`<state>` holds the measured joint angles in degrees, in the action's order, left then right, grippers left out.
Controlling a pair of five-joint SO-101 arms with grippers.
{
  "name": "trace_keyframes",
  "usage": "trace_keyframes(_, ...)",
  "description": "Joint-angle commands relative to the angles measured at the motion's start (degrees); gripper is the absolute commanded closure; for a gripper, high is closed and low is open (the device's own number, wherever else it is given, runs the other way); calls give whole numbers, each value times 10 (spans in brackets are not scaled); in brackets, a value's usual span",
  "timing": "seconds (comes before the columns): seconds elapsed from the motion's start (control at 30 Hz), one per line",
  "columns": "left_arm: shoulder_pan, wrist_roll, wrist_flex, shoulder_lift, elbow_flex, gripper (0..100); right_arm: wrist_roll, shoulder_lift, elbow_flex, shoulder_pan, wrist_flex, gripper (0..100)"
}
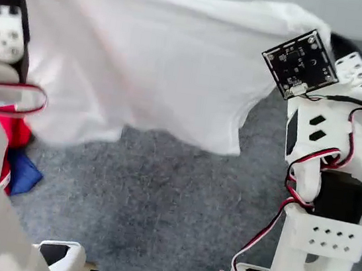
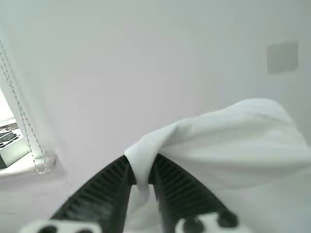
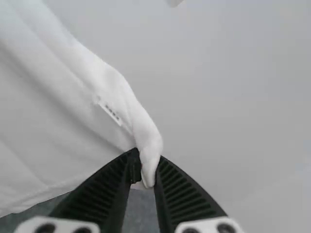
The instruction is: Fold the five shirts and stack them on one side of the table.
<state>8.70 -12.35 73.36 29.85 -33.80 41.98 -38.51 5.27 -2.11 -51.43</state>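
White shirt [image 1: 164, 60] is up off the table [image 1: 172, 201], stretched across the upper half of the high view between the two arms, with its lower hem hanging loose toward mid-frame. Left gripper [image 2: 142, 179] is clamped on a bunched fold of the shirt's edge. Right gripper [image 3: 146, 177] is pinching another fold, close to a small sewn tag [image 3: 111, 112]. So you've got both ends held and the cloth in the air, with no fold in it yet as far as I can see. At the left edge of the high view, mid-height, there's red cloth [image 1: 9, 129] with a blue piece [image 1: 24, 171] just below it, partly behind an arm. Probably other shirts, but I can't tell if they're folded or stacked. My read: you're early on this shirt, it needs laying flat, folding and stacking. I can't count five from here, so overall progress is unclear
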Motion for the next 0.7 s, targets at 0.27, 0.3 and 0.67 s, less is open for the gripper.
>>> trace_keyframes(0.27, 6, -91, 215, 15, 190, 987, 6, -15, 94, -10, -237, 989)
trace_keyframes(0.3, 6, -98, 217, 15, 224, 987, 6, -14, 114, -10, -242, 989)
trace_keyframes(0.67, -65, -167, 113, 11, 708, 987, 6, -9, 356, -9, -189, 989)
